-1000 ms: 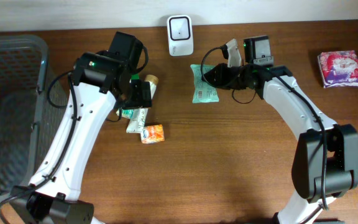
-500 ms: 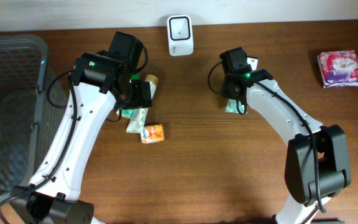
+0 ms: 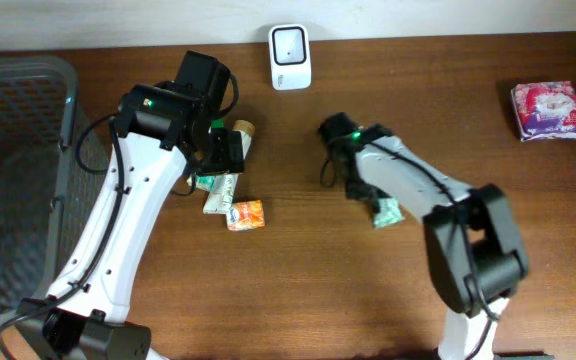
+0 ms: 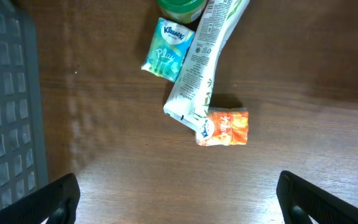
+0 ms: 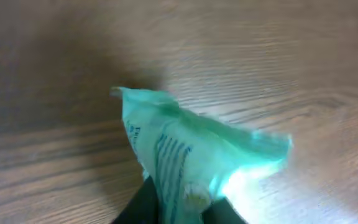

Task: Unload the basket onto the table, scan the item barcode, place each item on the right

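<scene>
The white barcode scanner (image 3: 290, 43) stands at the table's back edge. The item is a crumpled green packet (image 3: 387, 212), now low over the wood at mid-table, well in front of the scanner. My right gripper (image 3: 372, 198) pinches it. In the right wrist view the packet (image 5: 191, 146) fills the middle and its lower end sits between the dark jaws of the right gripper (image 5: 182, 205). My left gripper (image 3: 223, 150) hovers open over a small pile; its fingers (image 4: 48, 199) stand far apart with only bare wood between them.
Under the left arm lie a teal Kleenex pack (image 4: 168, 50), a white tube (image 4: 204, 62), an orange packet (image 4: 224, 127) and a green lid (image 4: 180, 7). A grey basket (image 3: 18, 150) stands at the left. A pink pack (image 3: 549, 110) lies at the far right.
The right arm has swung from beside the scanner down toward mid-table, carrying the green packet with it. The left arm has not moved.
</scene>
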`<state>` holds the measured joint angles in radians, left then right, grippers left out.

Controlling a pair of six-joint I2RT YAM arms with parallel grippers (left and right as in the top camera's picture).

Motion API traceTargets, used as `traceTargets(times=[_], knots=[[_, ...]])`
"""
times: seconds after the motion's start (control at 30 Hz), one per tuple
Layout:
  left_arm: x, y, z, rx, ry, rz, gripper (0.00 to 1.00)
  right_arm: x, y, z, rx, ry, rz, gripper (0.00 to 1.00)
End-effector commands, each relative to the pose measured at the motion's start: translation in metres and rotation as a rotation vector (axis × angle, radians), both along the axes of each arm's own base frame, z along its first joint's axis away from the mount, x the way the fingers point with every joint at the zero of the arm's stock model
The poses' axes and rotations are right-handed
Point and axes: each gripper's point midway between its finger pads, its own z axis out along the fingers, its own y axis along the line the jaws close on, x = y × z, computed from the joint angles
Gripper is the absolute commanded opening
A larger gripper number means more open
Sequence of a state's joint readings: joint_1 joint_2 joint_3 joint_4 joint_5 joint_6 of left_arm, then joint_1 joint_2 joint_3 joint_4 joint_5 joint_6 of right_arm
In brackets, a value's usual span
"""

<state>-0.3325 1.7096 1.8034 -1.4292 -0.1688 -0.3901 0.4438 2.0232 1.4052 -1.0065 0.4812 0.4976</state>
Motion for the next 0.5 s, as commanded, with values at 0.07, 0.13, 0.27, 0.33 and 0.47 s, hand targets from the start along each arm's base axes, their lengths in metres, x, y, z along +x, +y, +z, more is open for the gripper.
traceTargets(times=[0.07,0.13,0.27,0.33,0.47], knots=[[0.000,0.002,0.002,-0.005,-0.006,0.019,0.99,-0.014,0.050,-0.008,0.021,0.039,0.118,0.47],[0.000,0.002,0.002,-0.005,-0.006,0.019,0.99,-0.007,0.085,0.021,0.101,0.028,0.155,0.71],[0.000,0.002,0.002,-0.005,-0.006,0.020,0.99,0.000,0.076,0.058,0.108,0.060,0.147,0.72],[0.000,0.002,0.002,-0.005,-0.006,0.019,0.99,0.002,0.039,0.059,0.086,0.120,0.105,0.81],[0.000,0.002,0.002,-0.005,-0.006,0.019,0.99,-0.008,0.034,0.044,0.476,0.330,0.184,0.81]])
